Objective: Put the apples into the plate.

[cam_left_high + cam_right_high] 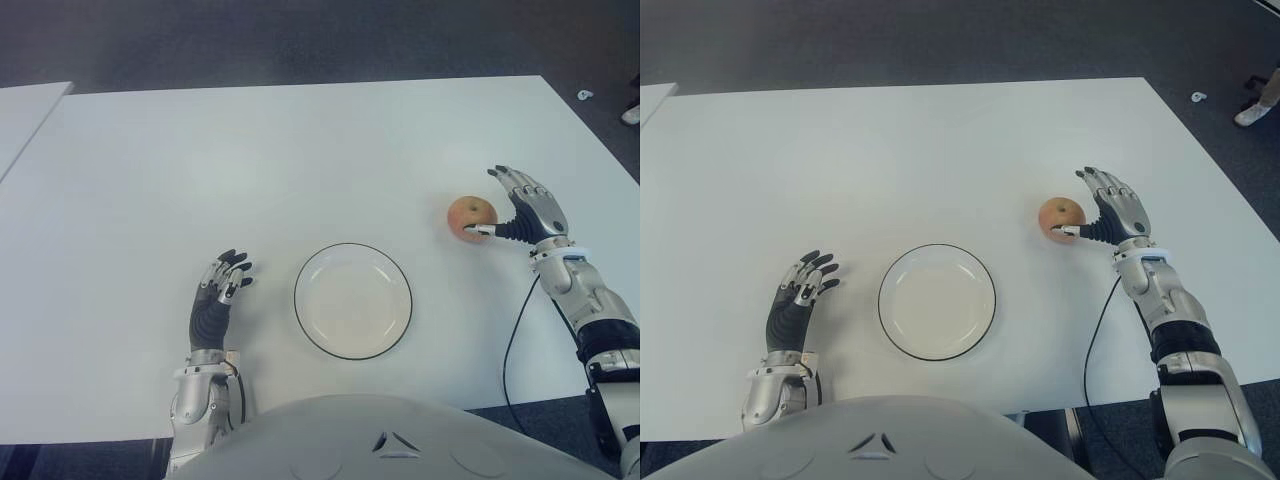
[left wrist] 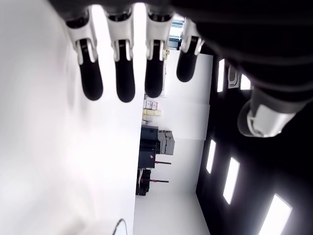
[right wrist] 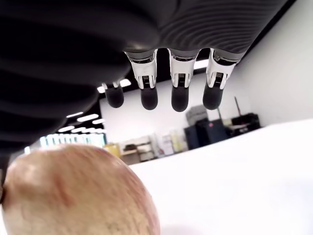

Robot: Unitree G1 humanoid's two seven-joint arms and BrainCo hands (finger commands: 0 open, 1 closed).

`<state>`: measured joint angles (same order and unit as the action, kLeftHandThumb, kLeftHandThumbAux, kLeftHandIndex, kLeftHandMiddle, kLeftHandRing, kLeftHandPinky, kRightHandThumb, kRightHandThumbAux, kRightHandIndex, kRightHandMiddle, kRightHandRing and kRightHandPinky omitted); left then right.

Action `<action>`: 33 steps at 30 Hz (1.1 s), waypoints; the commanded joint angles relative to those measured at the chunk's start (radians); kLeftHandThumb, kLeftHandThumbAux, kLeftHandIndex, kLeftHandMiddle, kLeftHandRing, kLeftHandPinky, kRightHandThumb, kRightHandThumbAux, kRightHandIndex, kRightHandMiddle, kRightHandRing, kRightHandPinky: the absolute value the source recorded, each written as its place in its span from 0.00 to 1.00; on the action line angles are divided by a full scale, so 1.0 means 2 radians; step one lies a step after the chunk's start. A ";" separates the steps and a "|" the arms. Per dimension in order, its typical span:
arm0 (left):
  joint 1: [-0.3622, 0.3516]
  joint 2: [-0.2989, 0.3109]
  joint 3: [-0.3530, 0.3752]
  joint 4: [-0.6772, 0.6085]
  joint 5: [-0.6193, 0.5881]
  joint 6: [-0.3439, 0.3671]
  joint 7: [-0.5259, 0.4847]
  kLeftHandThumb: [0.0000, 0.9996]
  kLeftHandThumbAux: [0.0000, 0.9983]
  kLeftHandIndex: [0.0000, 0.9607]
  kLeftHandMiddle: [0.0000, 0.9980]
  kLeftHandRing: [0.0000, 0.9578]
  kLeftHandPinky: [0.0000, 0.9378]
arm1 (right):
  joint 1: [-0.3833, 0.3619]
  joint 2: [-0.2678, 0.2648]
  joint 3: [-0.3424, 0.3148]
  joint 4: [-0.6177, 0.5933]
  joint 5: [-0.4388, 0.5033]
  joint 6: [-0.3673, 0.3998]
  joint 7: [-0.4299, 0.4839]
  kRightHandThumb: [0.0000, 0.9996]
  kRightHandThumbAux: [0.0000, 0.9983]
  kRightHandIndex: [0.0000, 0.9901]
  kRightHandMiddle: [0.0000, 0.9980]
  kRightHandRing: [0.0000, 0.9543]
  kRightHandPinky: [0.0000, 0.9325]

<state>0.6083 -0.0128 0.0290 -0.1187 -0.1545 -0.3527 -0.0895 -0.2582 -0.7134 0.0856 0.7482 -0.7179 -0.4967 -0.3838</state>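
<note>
Nearest, the apple [image 3: 73,193] sits just beside the open right hand [image 1: 525,210], unclasped; closing fingers comes next, then the plate [image 1: 310,330].

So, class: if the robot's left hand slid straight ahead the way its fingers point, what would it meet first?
Probably nothing: the left hand, fingers spread, points up the bare table toward its far edge. The plate sits off to its right, the apple farther right by the right hand.

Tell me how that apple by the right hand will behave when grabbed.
The apple looks round, so it may roll on the bare table if nudged. Its skin looks smooth, perhaps slippery. The right hand is open beside it; the fingers extend above it.
</note>
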 commanded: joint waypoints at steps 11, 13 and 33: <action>0.004 0.010 0.007 -0.008 -0.010 0.008 -0.010 0.23 0.49 0.20 0.24 0.29 0.34 | -0.014 0.020 0.031 0.038 0.029 0.007 -0.005 0.45 0.51 0.05 0.06 0.06 0.09; 0.004 0.010 0.007 -0.008 -0.012 0.009 -0.012 0.23 0.49 0.20 0.24 0.29 0.33 | -0.014 0.021 0.033 0.039 0.031 0.007 -0.005 0.45 0.51 0.05 0.06 0.06 0.09; 0.008 0.010 0.012 -0.014 -0.026 0.010 -0.023 0.22 0.48 0.20 0.24 0.29 0.34 | -0.001 0.043 0.051 0.060 0.049 0.002 -0.014 0.46 0.50 0.04 0.07 0.08 0.13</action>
<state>0.6155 0.0055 0.0513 -0.1379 -0.1894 -0.3482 -0.1214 -0.2814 -0.6482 0.1708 0.8688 -0.6271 -0.4898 -0.4094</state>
